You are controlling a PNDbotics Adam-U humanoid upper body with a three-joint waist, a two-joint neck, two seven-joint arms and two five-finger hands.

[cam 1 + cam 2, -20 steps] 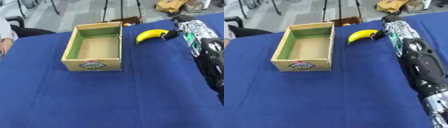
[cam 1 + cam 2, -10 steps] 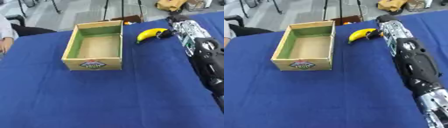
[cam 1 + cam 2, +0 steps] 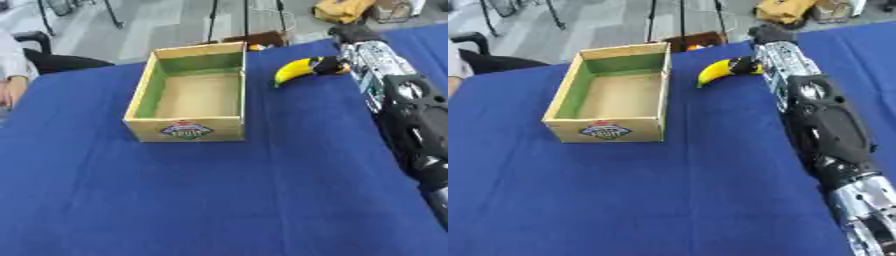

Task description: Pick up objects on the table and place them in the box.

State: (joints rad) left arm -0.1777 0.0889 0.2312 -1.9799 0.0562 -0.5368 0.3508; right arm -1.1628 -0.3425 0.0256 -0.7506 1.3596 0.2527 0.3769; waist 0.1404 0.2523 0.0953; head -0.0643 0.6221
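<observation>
We are reaching our right hand point(image 3: 336, 65) to the banana point(image 3: 296, 70), lying on the table point(image 3: 219, 200) right of the box point(image 3: 186, 95); fingers are touching its right end, closure we cannot tell. Box is sitting empty: lifting and placing are remaining

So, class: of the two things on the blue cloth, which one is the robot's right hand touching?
The curved yellow banana, at whose end the right hand rests; the open cardboard box with green inner walls stands apart, untouched.
</observation>
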